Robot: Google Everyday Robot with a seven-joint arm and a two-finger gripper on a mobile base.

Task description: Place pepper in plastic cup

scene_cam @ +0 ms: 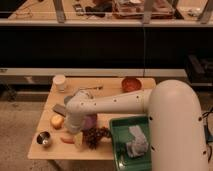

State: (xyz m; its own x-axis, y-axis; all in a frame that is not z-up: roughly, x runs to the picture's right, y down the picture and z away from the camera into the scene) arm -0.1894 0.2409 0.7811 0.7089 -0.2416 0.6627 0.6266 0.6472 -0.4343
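Note:
The white plastic cup (59, 81) stands upright at the table's back left corner. A short red-orange thing, apparently the pepper (67, 138), lies near the front left edge between the metal cup and the grapes. My white arm reaches in from the right across the table and bends down at the purple bowl (90, 121). The gripper (75, 132) points down at the bowl's left side, just above and right of the pepper. It is far from the plastic cup.
A yellow-orange fruit (57, 121) and a shiny metal cup (44, 139) sit at the front left. Dark grapes (96, 135) lie in front of the purple bowl. A green tray (119, 145) holding crumpled material is at the front right, a red bowl (131, 84) at the back right, and a spoon (93, 89) at the back.

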